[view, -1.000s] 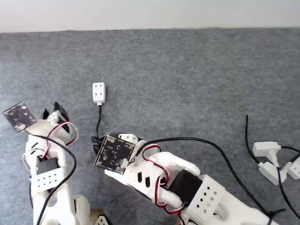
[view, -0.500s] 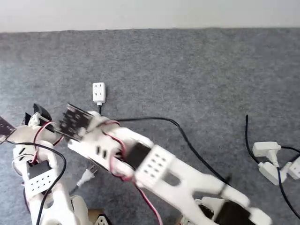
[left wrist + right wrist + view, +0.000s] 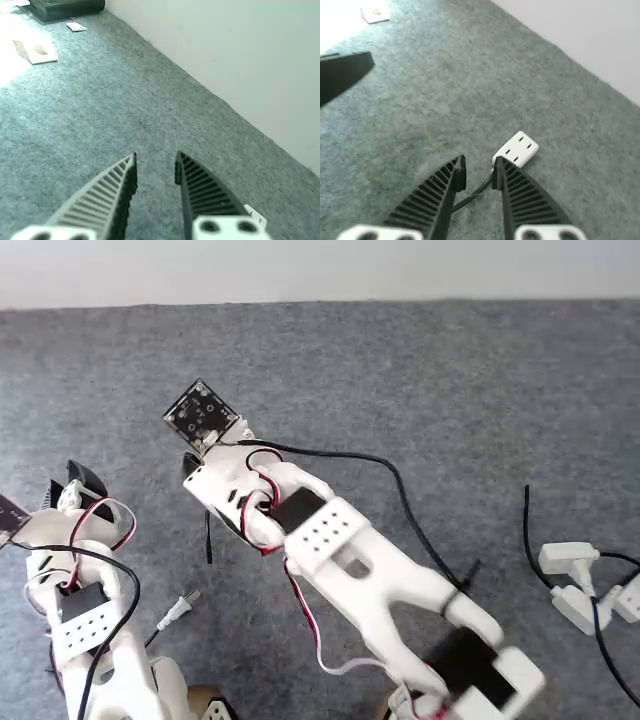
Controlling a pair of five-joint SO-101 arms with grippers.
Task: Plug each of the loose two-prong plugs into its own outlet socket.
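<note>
Left end effector (image 3: 156,165) hovers above the grey covering of the desk (image 3: 420,370) at its left side. Its two ribbed black fingers stand a narrow gap apart with nothing between them, pointing toward the pale wall (image 3: 240,60) at the far edge. A little to the right and nearer the arms' bases, a loose two-prong plug (image 3: 178,610) lies flat on the desk, prongs pointing up and to the right, well apart from both end effectors. Next comes the right arm, stretched slantwise from the lower right toward the upper left of the high view. The right end effector (image 3: 478,167) is tipped down toward the desk with its fingers also narrowly parted and gripping nothing. A black cord (image 3: 472,195) shows through the gap between them; whether the fingers touch it cannot be told. The white outlet socket (image 3: 516,148) lies on the desk just beyond one fingertip, slots facing up, with that cord leading from it. At the desk's far right lie several white connector pieces (image 3: 568,558) with black leads, well apart from both arms; plug or socket cannot be told.
</note>
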